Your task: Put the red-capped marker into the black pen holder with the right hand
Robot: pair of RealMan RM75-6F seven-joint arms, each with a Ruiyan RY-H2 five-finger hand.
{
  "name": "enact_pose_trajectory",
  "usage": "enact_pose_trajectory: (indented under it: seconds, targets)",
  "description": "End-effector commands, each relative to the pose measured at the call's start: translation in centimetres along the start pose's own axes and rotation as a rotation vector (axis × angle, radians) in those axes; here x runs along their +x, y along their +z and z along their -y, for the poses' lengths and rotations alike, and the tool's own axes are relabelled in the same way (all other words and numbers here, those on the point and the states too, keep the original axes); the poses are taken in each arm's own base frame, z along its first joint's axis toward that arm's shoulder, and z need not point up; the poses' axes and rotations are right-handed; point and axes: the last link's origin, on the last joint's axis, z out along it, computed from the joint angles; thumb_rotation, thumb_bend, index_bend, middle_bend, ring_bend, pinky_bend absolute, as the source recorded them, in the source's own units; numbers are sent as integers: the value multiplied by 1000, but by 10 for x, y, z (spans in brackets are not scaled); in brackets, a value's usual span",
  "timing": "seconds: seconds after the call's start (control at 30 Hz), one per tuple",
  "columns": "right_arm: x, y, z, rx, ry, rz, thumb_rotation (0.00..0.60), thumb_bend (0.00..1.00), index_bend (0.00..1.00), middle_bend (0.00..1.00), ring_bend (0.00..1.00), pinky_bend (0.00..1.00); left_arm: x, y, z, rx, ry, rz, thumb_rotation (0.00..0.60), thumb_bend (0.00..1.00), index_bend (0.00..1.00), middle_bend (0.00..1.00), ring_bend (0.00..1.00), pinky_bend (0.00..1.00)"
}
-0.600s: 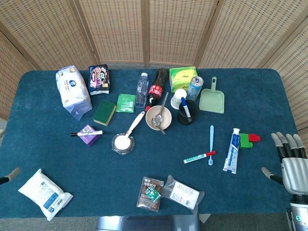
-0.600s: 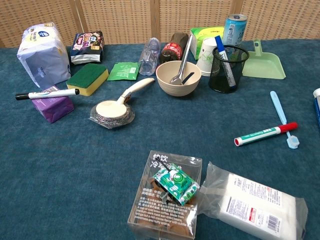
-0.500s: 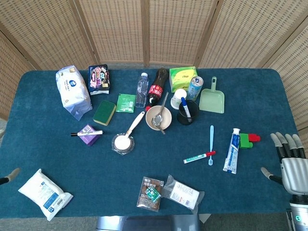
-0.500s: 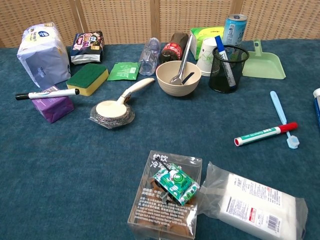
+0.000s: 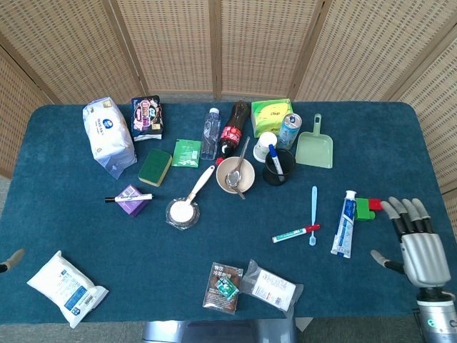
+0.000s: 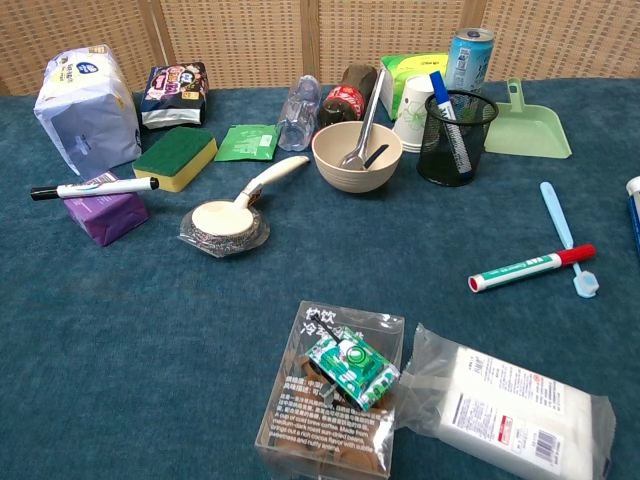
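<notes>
The red-capped marker (image 5: 295, 233) (image 6: 531, 267), green and white along its body, lies flat on the blue cloth right of centre. Behind it stands the black mesh pen holder (image 5: 278, 167) (image 6: 456, 138) with a blue-capped marker inside. My right hand (image 5: 412, 239) hovers at the table's right edge in the head view, fingers spread and holding nothing, well to the right of the marker. Only a fingertip of my left hand (image 5: 13, 259) pokes in at the far left edge. The chest view shows neither hand.
A light blue toothbrush (image 5: 313, 214) lies touching the marker's cap end, with a toothpaste tube (image 5: 344, 224) and a red and green clip (image 5: 367, 207) between marker and right hand. A bowl with spoon (image 5: 235, 174), paper cup (image 5: 266, 145), can (image 5: 289, 130) and green dustpan (image 5: 315, 146) crowd around the holder.
My right hand has moved left, further onto the table. The left fingertip has barely moved. Nothing on the table has shifted.
</notes>
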Motion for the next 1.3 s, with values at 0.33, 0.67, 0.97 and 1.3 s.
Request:
enact_pose_trajectory:
  seconds: [0.33, 0.67, 0.97, 1.3]
  targets:
    - [-25, 38, 55, 181, 55, 65, 600, 0, 266, 0, 0, 83, -1, 1, 0, -6, 2, 13, 600, 200, 0, 0, 0, 0]
    - [-58, 60, 102, 299, 18, 176, 600, 129, 291, 0, 0, 83, -3, 3, -1, -14, 8, 26, 600, 199, 0, 0, 0, 0]
    - [-79, 68, 130, 349, -3, 228, 600, 256, 341, 0, 0, 83, -3, 3, -1, -15, 9, 28, 600, 200, 0, 0, 0, 0]
    - [-96, 80, 147, 337, -36, 279, 600, 361, 353, 0, 0, 86, -3, 5, 0, -15, 2, 31, 600, 200, 0, 0, 0, 0]
